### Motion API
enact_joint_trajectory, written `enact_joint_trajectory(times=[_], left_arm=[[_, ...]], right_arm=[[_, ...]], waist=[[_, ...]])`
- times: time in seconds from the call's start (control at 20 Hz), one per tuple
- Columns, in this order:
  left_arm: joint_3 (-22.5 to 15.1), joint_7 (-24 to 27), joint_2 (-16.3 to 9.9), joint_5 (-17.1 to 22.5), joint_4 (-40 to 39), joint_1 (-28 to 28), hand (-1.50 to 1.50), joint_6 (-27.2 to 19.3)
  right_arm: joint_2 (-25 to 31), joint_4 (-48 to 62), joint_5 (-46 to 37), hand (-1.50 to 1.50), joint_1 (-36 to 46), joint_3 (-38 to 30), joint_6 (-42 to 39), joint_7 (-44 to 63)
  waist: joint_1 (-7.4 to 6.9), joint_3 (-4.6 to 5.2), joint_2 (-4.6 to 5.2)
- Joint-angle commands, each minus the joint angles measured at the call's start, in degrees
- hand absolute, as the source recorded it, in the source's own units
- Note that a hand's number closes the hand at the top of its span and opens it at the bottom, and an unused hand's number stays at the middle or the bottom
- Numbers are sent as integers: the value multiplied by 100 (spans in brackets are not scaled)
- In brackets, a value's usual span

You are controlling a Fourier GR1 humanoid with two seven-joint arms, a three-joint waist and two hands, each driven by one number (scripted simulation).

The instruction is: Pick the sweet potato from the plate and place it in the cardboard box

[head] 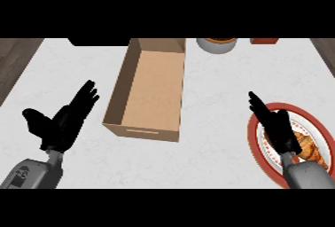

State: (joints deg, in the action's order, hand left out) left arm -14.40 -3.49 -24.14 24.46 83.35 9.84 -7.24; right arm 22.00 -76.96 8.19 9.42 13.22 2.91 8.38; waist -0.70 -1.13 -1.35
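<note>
A white, faintly marbled counter [196, 164] fills the view, with dark wood-toned strips at its far left and far right edges. Near the middle stands an open cardboard box [152, 91], long and narrow, running from near to far; its inside is bare brown card, and a thin slot shows in its near end wall. No printing or label can be read on it.

At the right, near the robot, lies a round plate [313, 119] with a red rim and a white centre with a patterned inner ring. The orange-brown croissant [310, 145] rests on the plate, towards its near right part.

The right hand [276, 128] hovers over the left part of the plate, just left of the croissant, fingers straight and held close together, pointing far and left; whether it touches the potato cannot be told. The left hand [65, 119] shows at the left, well apart from the box, open with fingers straight and slightly spread, thumb out to the left.

At the far edge sit a round white container with an orange-brown top [218, 44], a dark object [98, 41] and a red object [264, 41], all cut off; no writing is legible on them.
</note>
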Motion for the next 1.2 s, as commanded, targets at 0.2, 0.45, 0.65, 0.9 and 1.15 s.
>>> enact_joint_trajectory(times=[0.2, 0.45, 0.65, 0.9, 1.15], left_arm=[[506, 76, -1188, -1220, -481, -100, 0, -803], [474, -24, -1303, -1363, -604, -300, 0, -930], [437, 185, -1219, -1660, -758, -314, 0, -1229], [338, 142, -1114, -1732, -730, -307, 0, -1268], [398, 271, -1095, -1754, -964, -233, 0, -1243]], right_arm=[[405, -348, 1488, -150, 243, -44, -2756, -1058], [1932, -867, -462, -150, 515, 397, -3408, -2832], [1869, 286, 702, -150, 154, -148, -4591, -4334], [2352, 703, 71, -150, 537, -186, -4937, -5563], [3132, 520, -1144, -150, 901, 172, -4124, -6097]], waist=[[-166, 51, 161], [-153, 38, 128], [-103, 38, 284], [-217, 41, 256], [-260, 64, 275]])
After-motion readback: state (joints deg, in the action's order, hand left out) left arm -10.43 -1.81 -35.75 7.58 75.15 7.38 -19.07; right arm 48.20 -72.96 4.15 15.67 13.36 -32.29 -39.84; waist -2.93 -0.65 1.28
